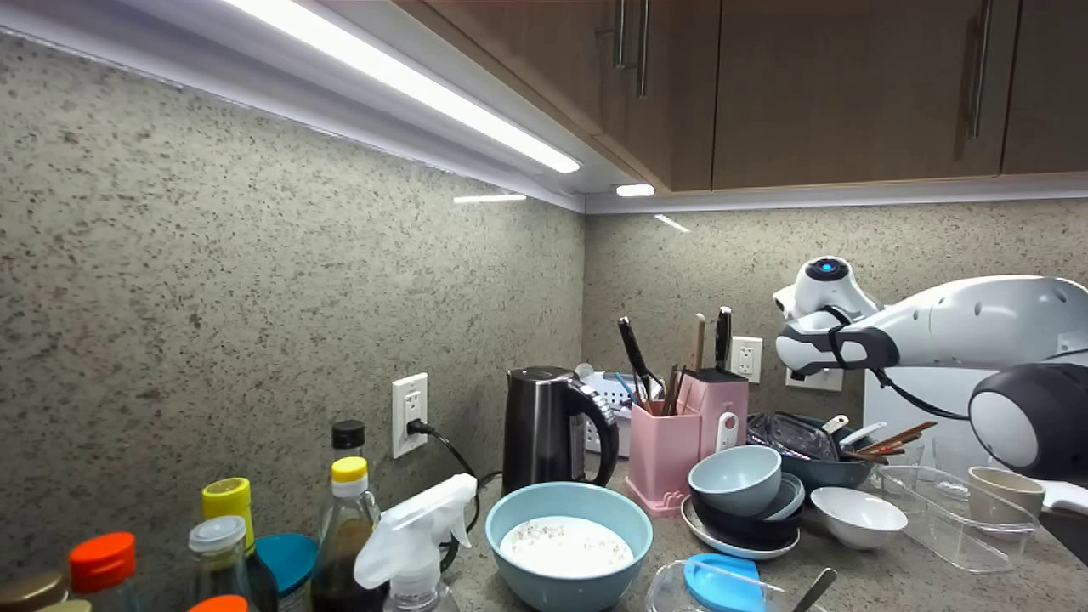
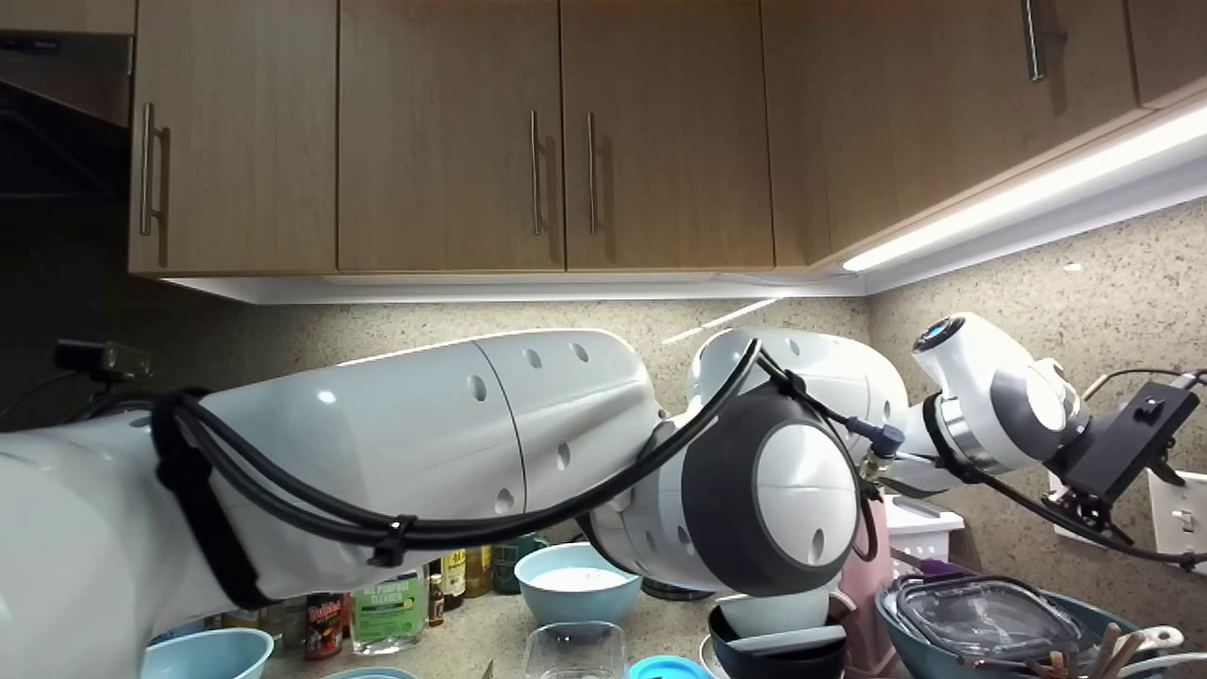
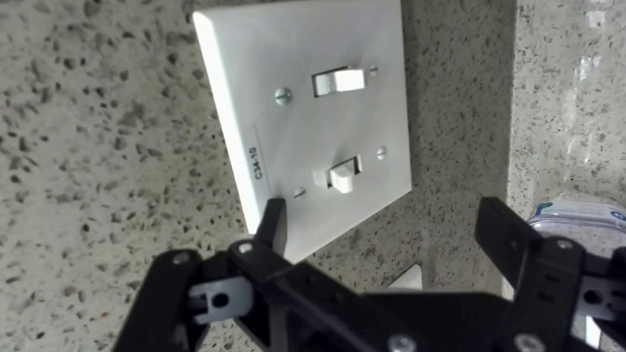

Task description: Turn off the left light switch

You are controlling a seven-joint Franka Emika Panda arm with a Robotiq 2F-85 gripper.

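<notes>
In the wrist view a white switch plate (image 3: 313, 122) with two toggles is mounted on the speckled wall, turned sideways in the picture. The left light switch (image 3: 342, 177) is the lower toggle there; dark slot shows to the right of its lever. Above it, the second toggle (image 3: 345, 80) leans to the picture's right. My gripper (image 3: 383, 201) is open, with nothing between its fingers. One finger (image 3: 274, 222) overlaps the plate's lower corner in the picture; contact cannot be judged. The plate (image 1: 818, 380) (image 2: 1183, 509) is partly covered by my arm or cut off in both exterior views.
Under-cabinet light strips (image 1: 425, 93) glow. An outlet plate (image 1: 746, 359) is beside the switch plate. Below the wrist stands a blue basin (image 2: 1103, 613) with a clear lid and utensils. The pink knife block (image 1: 714, 408), kettle (image 1: 544, 429) and stacked bowls (image 1: 739, 480) crowd the counter.
</notes>
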